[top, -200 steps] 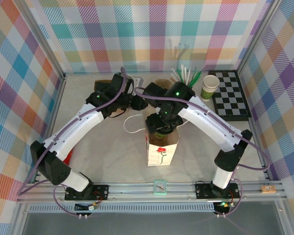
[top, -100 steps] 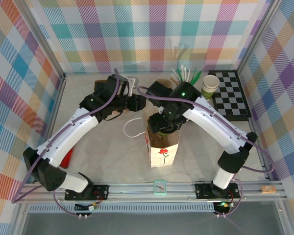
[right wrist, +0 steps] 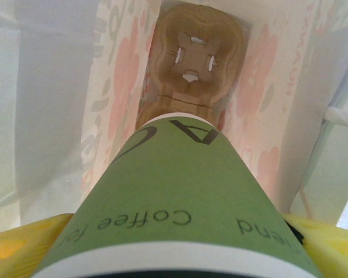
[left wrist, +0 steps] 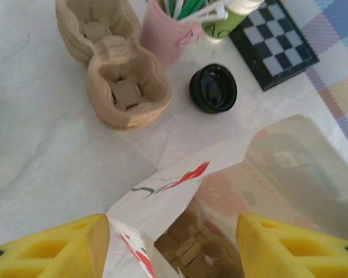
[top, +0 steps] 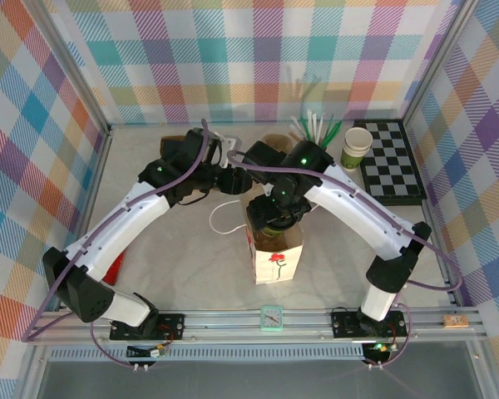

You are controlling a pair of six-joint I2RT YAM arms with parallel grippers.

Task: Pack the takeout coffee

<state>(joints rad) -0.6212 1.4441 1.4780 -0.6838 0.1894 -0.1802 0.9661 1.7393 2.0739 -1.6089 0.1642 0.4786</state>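
1. The paper bag [top: 276, 259] stands upright on the bench, about midway between its left and right edges and closer to the near edge than the far one. Its mouth is open upward.
2. The right gripper [right wrist: 174, 227] is clamped on the takeout coffee [right wrist: 180, 191]. One yellow finger [right wrist: 23, 243] presses each side of the green wall, up near the lid end.
3. The cup is inside the bag's mouth, between the bag's flower-printed walls.
4. Orientation: the cup's long axis runs down the bag's depth, close to upright as far as the overhead view shows. The lid end is up at the fingers and the base points down.
5. The base points at a pulp cup carrier [right wrist: 194, 52] lying on the bag's floor and hides that carrier's near part. I cannot tell whether the base touches it.
6. The left gripper [left wrist: 171, 231] is at the bag's far-left rim with its fingers spread wide. The folded rim lies between them, against one finger and well clear of the other, so it is not pinched.
7. On the bench behind the bag, seen from the left wrist: empty carriers [left wrist: 127, 87], a loose black lid [left wrist: 213, 88] and a pink cup of straws [left wrist: 168, 35].
8. A checkerboard [top: 391, 162] sits at the far right corner, with a lidless cup [top: 357, 148] just beside its left edge.
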